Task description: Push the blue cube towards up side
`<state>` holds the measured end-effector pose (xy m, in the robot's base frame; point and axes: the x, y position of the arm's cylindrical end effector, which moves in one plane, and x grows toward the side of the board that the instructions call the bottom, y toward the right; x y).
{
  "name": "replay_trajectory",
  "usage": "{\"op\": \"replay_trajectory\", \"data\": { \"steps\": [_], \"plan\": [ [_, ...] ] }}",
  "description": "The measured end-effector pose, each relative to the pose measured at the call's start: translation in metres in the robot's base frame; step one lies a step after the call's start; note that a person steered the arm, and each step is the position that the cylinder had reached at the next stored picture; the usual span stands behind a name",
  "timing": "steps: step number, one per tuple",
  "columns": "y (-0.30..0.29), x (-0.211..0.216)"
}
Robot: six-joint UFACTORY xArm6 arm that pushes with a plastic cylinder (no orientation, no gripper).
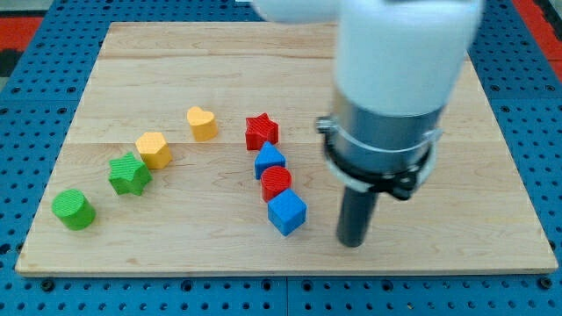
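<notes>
My tip [352, 243] sits on the wooden tabletop [176, 70] just right of the blue plastic cube [286, 212], not touching; no fingers here, only a rod. The cube lies low, beneath the red cylinder [276, 183]. The upward push looks not yet begun.

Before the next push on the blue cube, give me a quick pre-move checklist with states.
1. My tip in view: ok.
2. Tip apart from blue cube: ok, it sits to the cube's right.
3. Tip below the cube for an upward push: not ok, needs repositioning.
4. Path upward free: not ok, red cylinder sits directly above, seemingly touching.
5. Further blocks in line: not ok, a second blue block and red star.
6. Cube on wooden board: ok.
</notes>
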<state>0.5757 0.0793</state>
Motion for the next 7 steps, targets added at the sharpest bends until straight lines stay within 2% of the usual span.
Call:
{"op": "replay_trajectory", "data": {
  "steps": [1,3,5,7],
  "plan": [
    [-0.024,-0.021],
    [-0.097,-0.020],
    [-0.079,0.004],
    [-0.115,0.008]
  ]
}}
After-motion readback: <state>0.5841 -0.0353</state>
